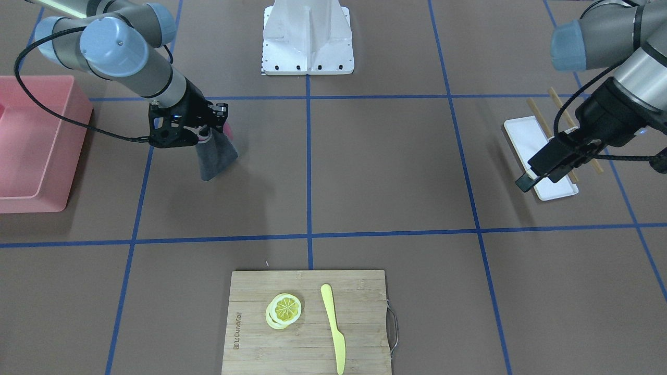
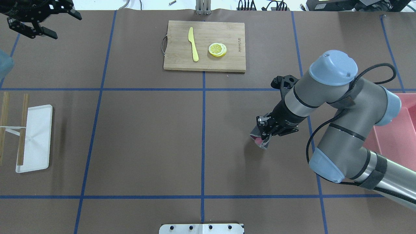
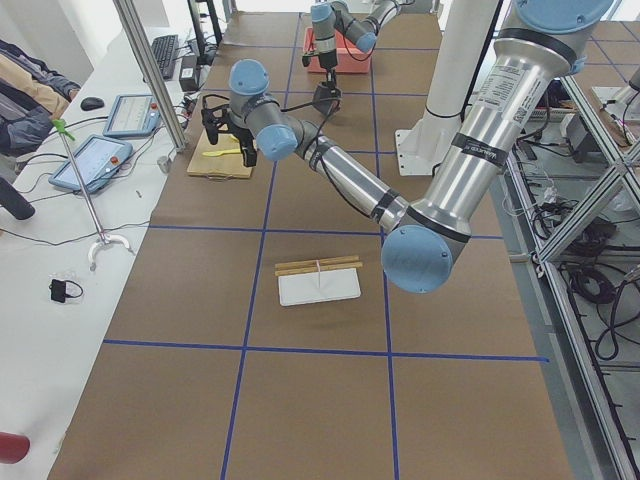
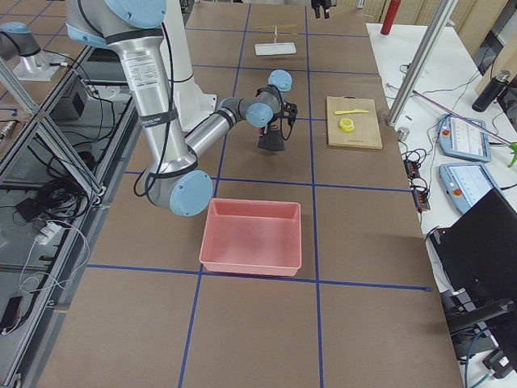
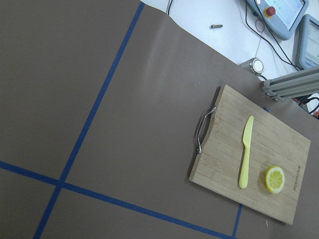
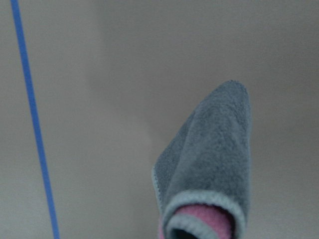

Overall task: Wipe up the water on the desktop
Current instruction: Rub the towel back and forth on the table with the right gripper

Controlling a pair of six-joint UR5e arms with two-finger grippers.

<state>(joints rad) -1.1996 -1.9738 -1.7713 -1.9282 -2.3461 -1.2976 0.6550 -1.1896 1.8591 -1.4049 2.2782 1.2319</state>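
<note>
My right pincer [image 1: 211,136] is clamped on the upper end of a folded grey cloth [image 1: 216,159] with a pink inner face. The cloth hangs downward from the jaws over the tabletop [image 1: 391,172], in the taped square beside the pink bin [image 1: 31,140]. Its lower tip is close to the brown surface; contact probably has not been made, but I cannot tell for certain. My left pincer [image 2: 61,24] is raised well above the tabletop near the white tray [image 1: 526,138], jaws spread wide with nothing between them. The cutting board [image 1: 307,323] lies at the far edge.
</note>
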